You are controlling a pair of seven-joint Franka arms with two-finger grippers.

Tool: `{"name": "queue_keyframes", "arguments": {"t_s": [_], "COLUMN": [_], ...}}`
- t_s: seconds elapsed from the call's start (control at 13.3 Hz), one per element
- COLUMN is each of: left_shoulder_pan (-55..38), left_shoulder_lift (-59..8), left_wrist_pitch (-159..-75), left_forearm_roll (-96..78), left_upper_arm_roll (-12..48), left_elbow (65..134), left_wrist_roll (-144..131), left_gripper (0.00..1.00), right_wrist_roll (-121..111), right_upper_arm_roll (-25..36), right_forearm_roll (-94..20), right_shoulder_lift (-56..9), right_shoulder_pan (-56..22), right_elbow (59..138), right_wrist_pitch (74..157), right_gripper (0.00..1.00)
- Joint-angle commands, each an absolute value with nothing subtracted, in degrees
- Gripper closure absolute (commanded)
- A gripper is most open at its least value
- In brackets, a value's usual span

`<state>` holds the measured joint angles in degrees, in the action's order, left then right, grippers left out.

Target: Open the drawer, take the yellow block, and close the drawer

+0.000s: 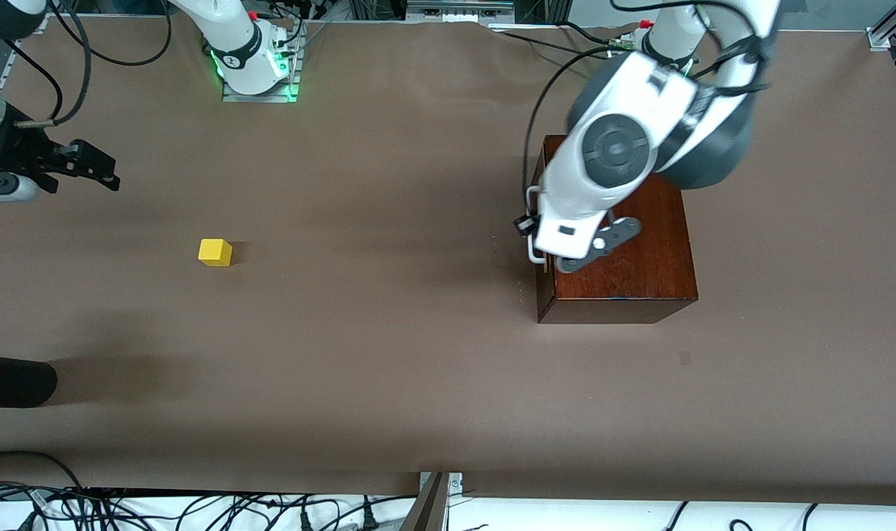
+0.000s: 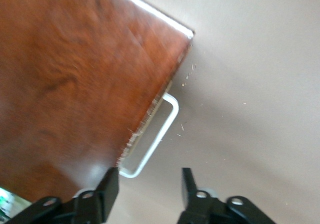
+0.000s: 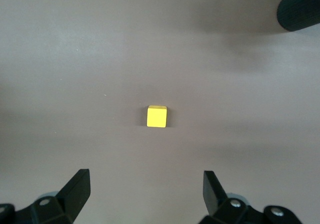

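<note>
Front view: I see the drawer (image 1: 540, 221) flush in its dark box (image 1: 624, 258) toward the left arm's end of the worktop (image 1: 418, 369), so I judge it closed
Left wrist view: my left hand (image 2: 150, 186) hangs just off the white loop handle (image 2: 155, 139), fingers parted with nothing between them; one finger sits by the handle's end, the other over bare worktop
Why the left hand is there: I read it as standing at the drawer's front, the only part that gives a grip on the drawer; whether it touches the handle I cannot tell
Yellow block: the yellow block (image 1: 215, 252) rests alone on the worktop toward the right arm's end, well apart from the box, out of the drawer
Right hand: my right hand (image 1: 86, 166) hovers over the worktop near the block, jaws spread wide and empty
Right wrist view: the block (image 3: 156, 116) lies centred ahead of the two spread fingers (image 3: 75, 189), a line-up that would suit a straight descent
Task standing: block out, drawer shut, so I judge little is left
Risk: the dark object (image 1: 12, 380) at the worktop's edge is unidentified, I keep clear of it
</note>
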<state>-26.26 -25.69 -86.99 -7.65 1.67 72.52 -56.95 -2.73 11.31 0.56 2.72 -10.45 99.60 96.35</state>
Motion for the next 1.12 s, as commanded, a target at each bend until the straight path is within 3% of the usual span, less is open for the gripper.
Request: {"name": "queue_keyframes", "arguments": {"t_s": [0.0, 0.15, 0.53, 1.05], "left_shoulder_pan": [-21.02, -18.03, -17.49, -16.53], "left_shoulder_lift": [-19.10, -14.70, -6.51, -1.85], "left_wrist_pitch": [-83.68, -80.96, -80.68, -82.97], "left_forearm_roll": [-8.79, -8.44, -6.43, 0.09], "left_upper_arm_roll": [2.03, 1.06, -8.95, -9.67], "left_elbow": [75.58, 77.51, 83.84, 86.92], "left_wrist_roll": [-44.87, -35.20, -14.80, -9.14], "left_gripper": [0.00, 0.00, 0.00, 0.00], "right_wrist_roll": [-1.32, -1.32, -1.23, -1.41], "right_upper_arm_roll": [9.23, 8.26, 8.35, 8.70], "right_forearm_roll": [1.41, 1.41, 1.49, 1.49], "right_shoulder_lift": [2.81, 2.90, 2.46, 2.37], "right_shoulder_pan": [-7.13, -5.80, -6.15, -6.06], "right_elbow": [97.65, 97.56, 97.03, 95.98], "right_wrist_pitch": [94.22, 93.87, 93.78, 93.78], "right_gripper": [0.00, 0.00, 0.00, 0.00]}}
